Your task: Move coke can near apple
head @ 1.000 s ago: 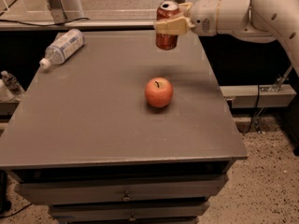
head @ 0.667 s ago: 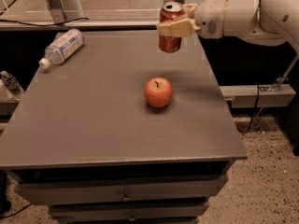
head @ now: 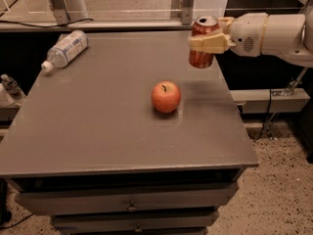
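Big grey flat-topped table (head: 98, 121) in front of me, with drawers (head: 127, 199) under it. My white arm (head: 274, 33) reaches in from the right, over the far right corner. At its end is my beige two-finger gripper (head: 208, 43), clamped around the middle of the small red aluminium coke can (head: 200, 58) with the silver top. The can is off the table, hanging in the air and roughly upright. The round red-orange apple (head: 166, 97), with its short dark stem, sits on the table nearer the camera and to the left of the can, clearly apart from it.

So I judge this to be the carry: the can is lifted and the placing is not yet done. Next I need to come towards the apple and down, bring the can's base flat onto the grey top just beside the apple, and only then release. The risk is nudging the apple, since it would roll easily, so I'd want to leave a small gap.

As for the surroundings, a clear plastic water bottle (head: 66, 49) with a white cap lies on its side at the far left corner, well away from my path. Between can and apple I see only bare tabletop, so nothing blocks the way.
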